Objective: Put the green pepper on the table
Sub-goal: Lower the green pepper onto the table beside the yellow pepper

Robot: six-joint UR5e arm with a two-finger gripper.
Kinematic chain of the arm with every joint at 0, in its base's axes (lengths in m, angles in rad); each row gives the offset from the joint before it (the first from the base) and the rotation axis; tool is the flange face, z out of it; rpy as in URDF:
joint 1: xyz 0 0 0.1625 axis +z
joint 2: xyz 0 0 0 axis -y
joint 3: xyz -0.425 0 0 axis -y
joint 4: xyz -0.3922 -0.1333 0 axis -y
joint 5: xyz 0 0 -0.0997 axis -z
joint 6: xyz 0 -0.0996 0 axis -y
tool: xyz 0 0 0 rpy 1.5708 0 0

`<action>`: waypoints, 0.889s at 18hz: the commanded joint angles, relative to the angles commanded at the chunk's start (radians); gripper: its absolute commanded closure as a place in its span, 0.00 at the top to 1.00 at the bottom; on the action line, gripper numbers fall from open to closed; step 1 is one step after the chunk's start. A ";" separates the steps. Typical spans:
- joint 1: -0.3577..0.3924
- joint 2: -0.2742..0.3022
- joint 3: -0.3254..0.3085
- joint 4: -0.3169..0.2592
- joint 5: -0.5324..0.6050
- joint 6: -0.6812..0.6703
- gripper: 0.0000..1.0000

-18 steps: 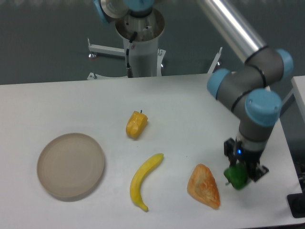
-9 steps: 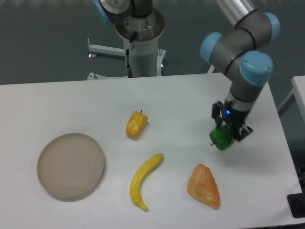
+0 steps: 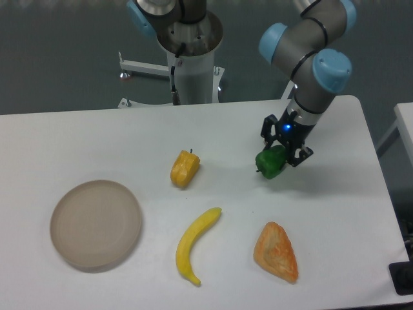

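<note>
A grey and blue robot arm reaches down from the top right over a white table (image 3: 97,135). Its black claw (image 3: 279,157) is clenched around a green pepper (image 3: 271,162), glossy and dark, which sits between the fingers at the claw's tip. The pepper hangs well above the tabletop. To the left of the claw, well apart, lies a yellow-orange pepper (image 3: 184,168). Below and left of the claw lies a banana (image 3: 195,244). Almost straight below the claw, nearer the front edge, lies an orange wedge of bread or pastry (image 3: 277,251). Far to the claw's lower left sits a round beige plate (image 3: 96,223).
</note>
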 joint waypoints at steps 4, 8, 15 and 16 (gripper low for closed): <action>-0.008 -0.002 -0.012 0.008 -0.063 -0.034 0.33; -0.015 -0.008 -0.014 0.026 -0.066 -0.020 0.33; -0.026 -0.037 -0.020 0.074 -0.063 0.064 0.33; -0.026 -0.038 -0.018 0.074 -0.063 0.064 0.33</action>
